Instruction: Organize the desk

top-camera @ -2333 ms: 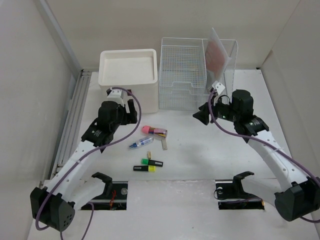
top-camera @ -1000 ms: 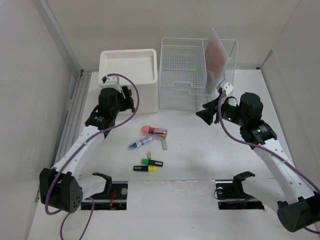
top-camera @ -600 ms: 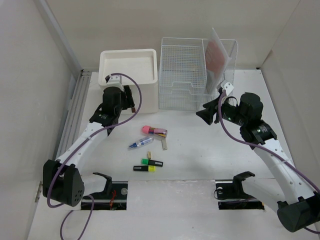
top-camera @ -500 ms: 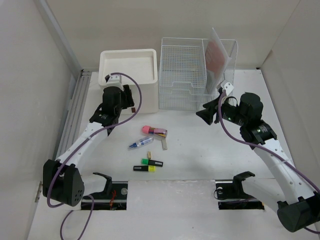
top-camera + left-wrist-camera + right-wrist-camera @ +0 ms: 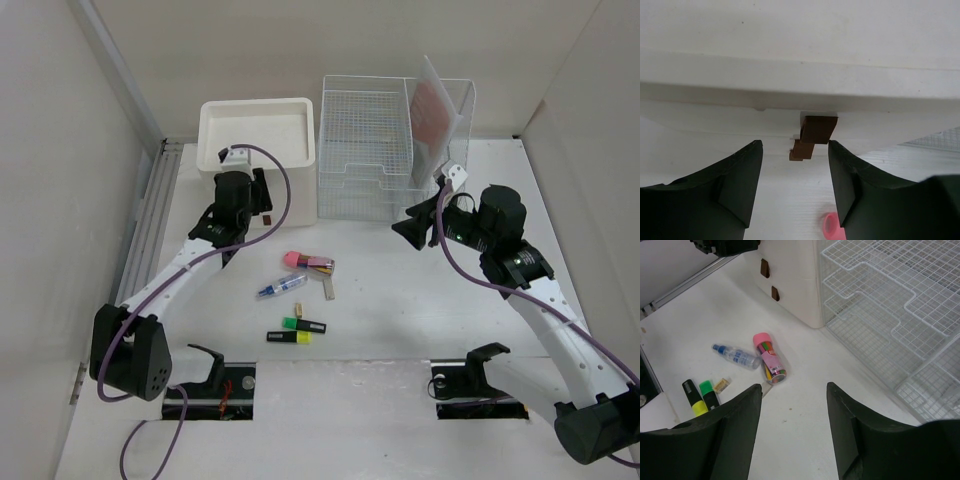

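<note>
The desk (image 5: 400, 310) is a white tabletop with small items loose near its middle: a pink-capped tube of coloured pens (image 5: 309, 263), a blue-capped bottle (image 5: 281, 288) and two highlighters (image 5: 297, 330). My left gripper (image 5: 258, 202) is open, close to the front of the white drawer box (image 5: 258, 140). In the left wrist view the open left gripper (image 5: 795, 185) faces the box's brown handles (image 5: 818, 129), apart from them. My right gripper (image 5: 408, 228) hangs open and empty above the desk. The right wrist view looks past the right gripper (image 5: 794, 425) at the pen tube (image 5: 769, 359).
A stack of white wire trays (image 5: 365, 140) stands right of the drawer box, with a clear file holder (image 5: 445, 110) beside it. A small eraser (image 5: 722, 385) lies by the highlighters (image 5: 700, 394). Beige walls close in the left, back and right sides.
My left gripper has moved back toward the drawer box front, with its jaws slightly narrower. The right arm shifted a little to the right early on and has since stayed still.
</note>
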